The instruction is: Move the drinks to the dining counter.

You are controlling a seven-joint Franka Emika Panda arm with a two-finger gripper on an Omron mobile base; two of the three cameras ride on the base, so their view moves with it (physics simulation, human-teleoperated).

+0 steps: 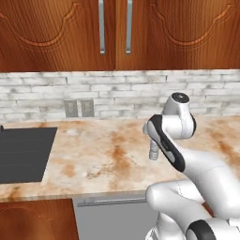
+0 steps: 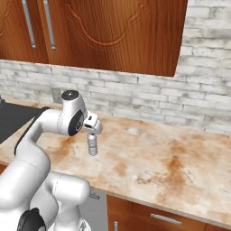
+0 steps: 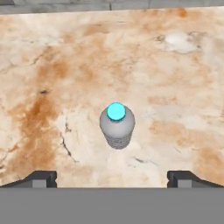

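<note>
A small clear ribbed water bottle [image 3: 116,127] with a bright cyan cap stands upright on the marble worktop [image 1: 93,159] that is backed by the white brick wall. My gripper [image 3: 112,177] hangs right above it, open wide, with one fingertip [image 3: 43,177] far out on each side and nothing held. From the right base view the gripper [image 2: 92,130] sits just over the bottle [image 2: 93,145]. In the left base view the bottle [image 1: 153,153] peeks out beside my forearm. The second bottle and the dining counter are out of view.
A dark cooktop [image 1: 23,154] is set into the worktop at the left. Wooden upper cabinets [image 1: 117,33] hang over the brick wall [image 2: 149,97], which carries two outlets [image 1: 78,108]. The worktop's front edge runs just ahead of my base.
</note>
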